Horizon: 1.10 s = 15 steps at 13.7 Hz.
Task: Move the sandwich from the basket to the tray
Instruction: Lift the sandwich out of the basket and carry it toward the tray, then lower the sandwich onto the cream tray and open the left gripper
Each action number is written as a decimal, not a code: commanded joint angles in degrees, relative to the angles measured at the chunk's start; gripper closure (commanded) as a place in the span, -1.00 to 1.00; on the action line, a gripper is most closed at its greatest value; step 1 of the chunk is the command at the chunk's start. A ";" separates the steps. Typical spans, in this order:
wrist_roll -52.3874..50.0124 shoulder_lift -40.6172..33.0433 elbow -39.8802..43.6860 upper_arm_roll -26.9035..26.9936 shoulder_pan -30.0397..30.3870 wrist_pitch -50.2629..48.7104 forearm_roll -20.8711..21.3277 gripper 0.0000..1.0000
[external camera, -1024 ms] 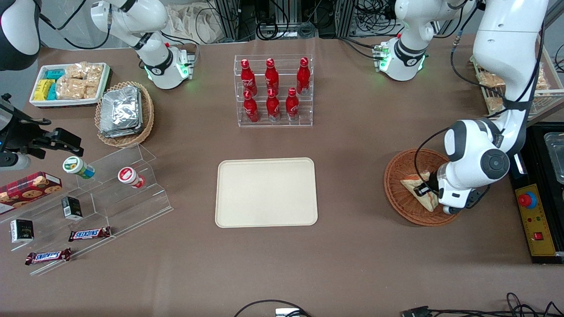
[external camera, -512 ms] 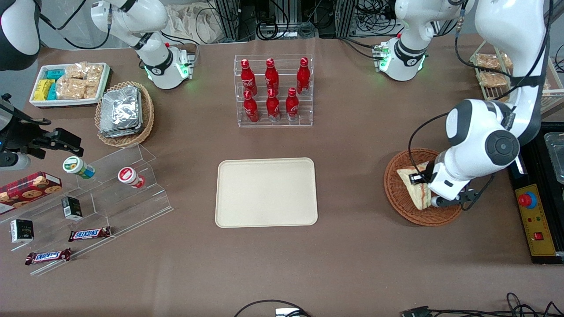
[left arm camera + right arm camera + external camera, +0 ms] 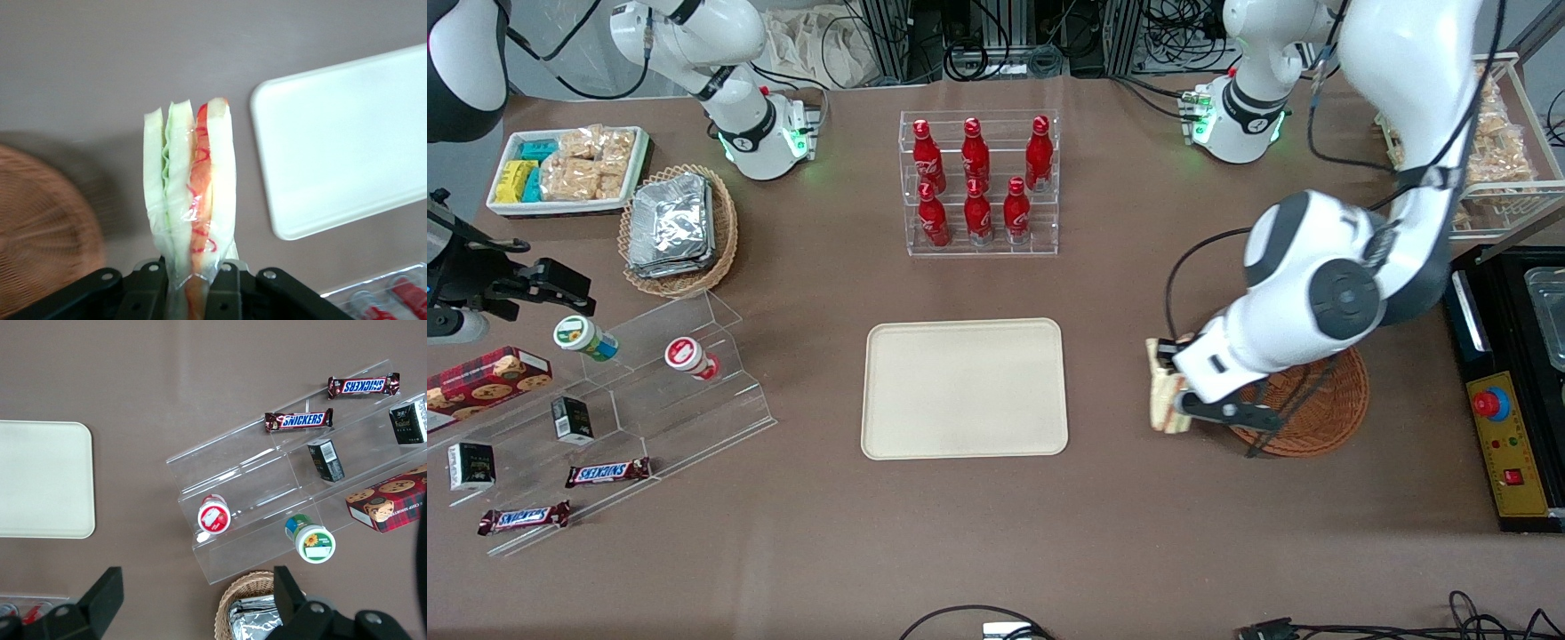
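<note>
The sandwich, a clear-wrapped triangular white-bread wedge with orange-red and green filling, hangs pinched by its wrapped end in the left gripper, above bare tabletop between the reddish-brown wicker basket and the cream rectangular tray. Slick film could slip, dropping it short of the tray's edge.

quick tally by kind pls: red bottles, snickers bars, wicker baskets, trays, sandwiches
Red bottles: 6
Snickers bars: 2
Wicker baskets: 2, the reddish-brown basket and the tan one holding foil packets
Trays: 2, the cream tray and the white snack tray
Sandwich: 1, held by the gripper above the table between basket and tray
Total: 13
</note>
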 commanded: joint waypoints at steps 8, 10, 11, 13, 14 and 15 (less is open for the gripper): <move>-11.39 17.66 8.45 0.34 -12.17 7.08 3.50 1.00; -12.02 19.42 8.45 0.34 -12.95 8.58 3.59 1.00; -12.54 19.87 8.45 0.34 -13.13 9.54 3.59 1.00; -13.86 20.66 8.45 0.42 -13.40 10.69 3.59 1.00; -13.95 20.92 8.45 0.42 -13.40 11.04 3.68 0.95; -14.04 21.19 8.45 0.51 -13.31 11.13 3.77 0.67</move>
